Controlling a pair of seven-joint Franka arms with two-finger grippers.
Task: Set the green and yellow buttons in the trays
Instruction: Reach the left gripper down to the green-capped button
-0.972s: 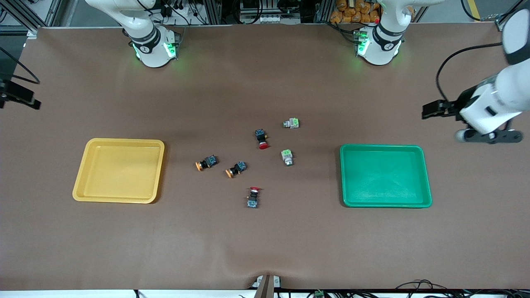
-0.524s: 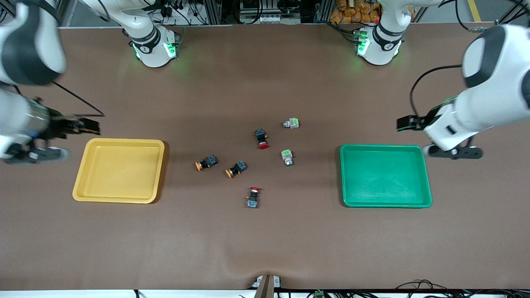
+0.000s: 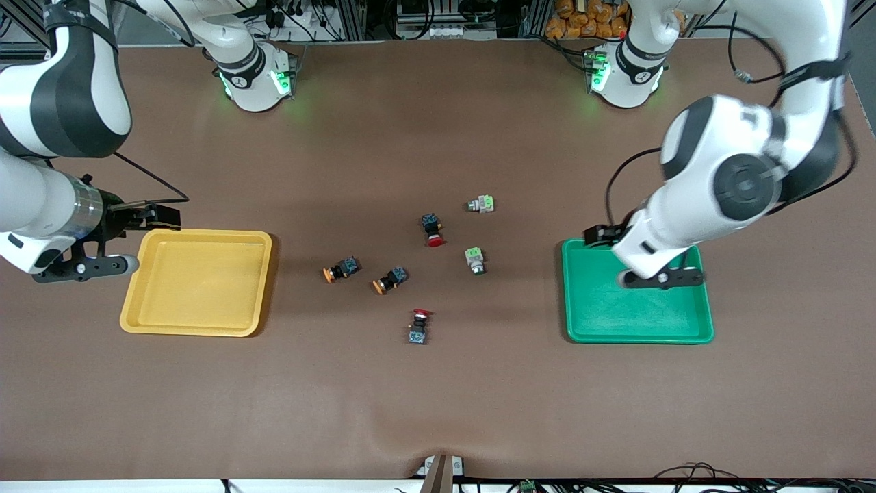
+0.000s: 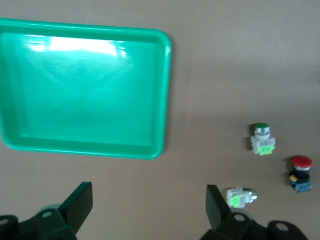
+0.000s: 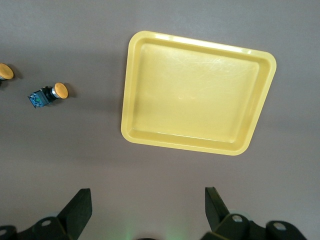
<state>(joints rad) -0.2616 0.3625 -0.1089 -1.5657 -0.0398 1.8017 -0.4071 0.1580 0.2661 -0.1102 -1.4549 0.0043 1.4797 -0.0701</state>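
Starting at the right arm's end, the yellow tray (image 3: 197, 282) is empty, and your right gripper (image 3: 79, 266) hovers just off the tray's rim at that end, jaws spread wide, holding nothing. Between the trays lie all six buttons: two yellow buttons (image 3: 341, 269) nearest the yellow tray, two green buttons (image 3: 475, 260) nearest the green tray (image 3: 636, 291), and two red-capped buttons (image 3: 433, 229) scattered among them (not yours to move). That mixing is your risk: a red one lies close beside the yellow pair, so wide jaws coming down could nudge or catch it. These small bodies lie on their sides and may roll from a skewed pinch. Your left gripper (image 3: 658, 279) hangs over the green tray, fully open and empty.
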